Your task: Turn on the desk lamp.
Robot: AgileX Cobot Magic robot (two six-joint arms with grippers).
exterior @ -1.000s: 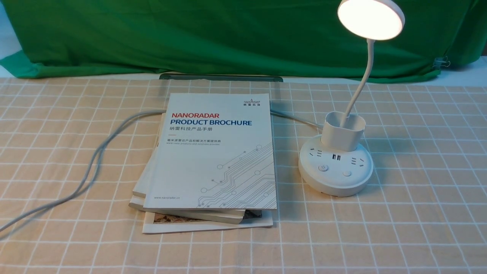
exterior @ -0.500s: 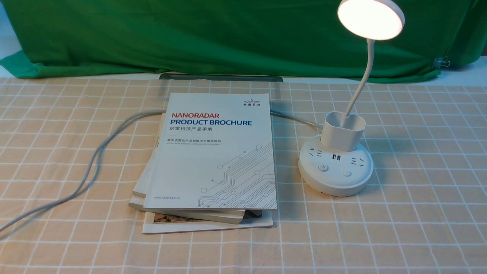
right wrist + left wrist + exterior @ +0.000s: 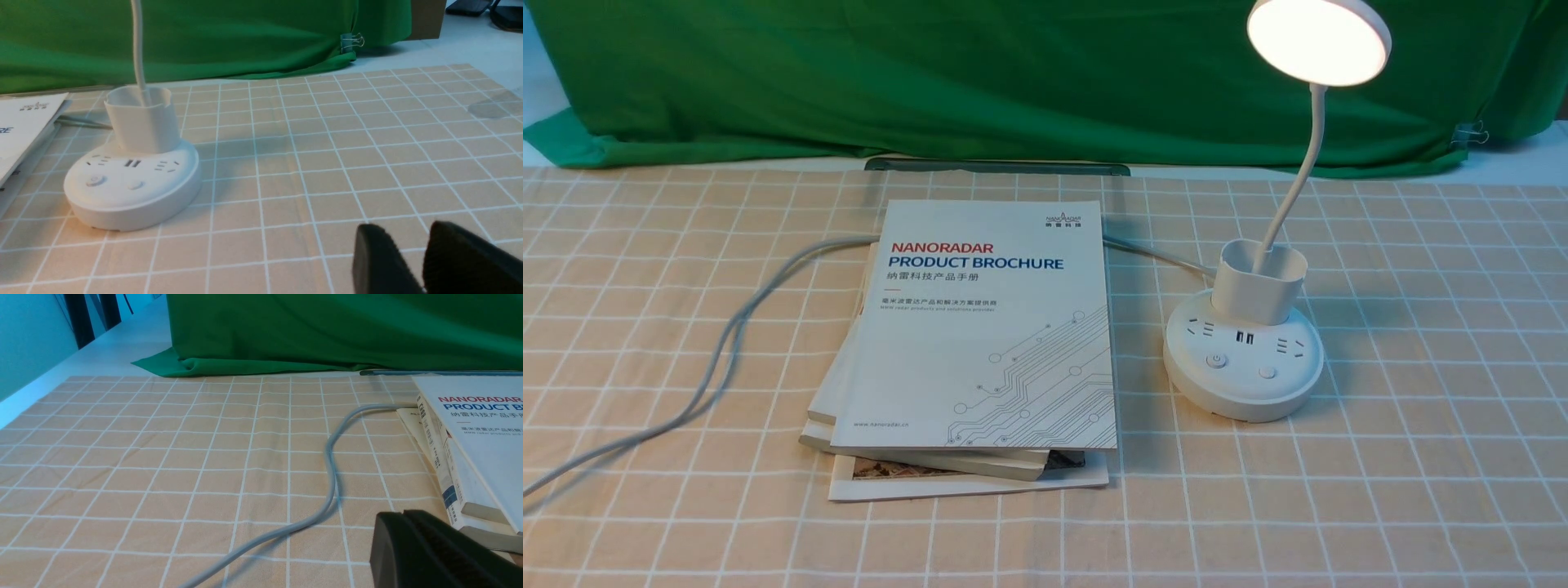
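White desk lamp (image 3: 1243, 367) lit, well apart from right tool (image 3: 402, 245).

The dark gray-black fingers (image 3: 394, 547) of the left gripper look smooth; the right gripper's black fingers (image 3: 380, 257) have rounded, blurred tips.

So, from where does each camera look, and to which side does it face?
Front: between the arms, facing forward over books and lit lamp; no robot part shows.
Left wrist: on the left arm, facing cable and books; closed gripper shows.
Right wrist: on the right arm, facing the lamp base; parted gripper shows.
Both wrist views share the green cloth.
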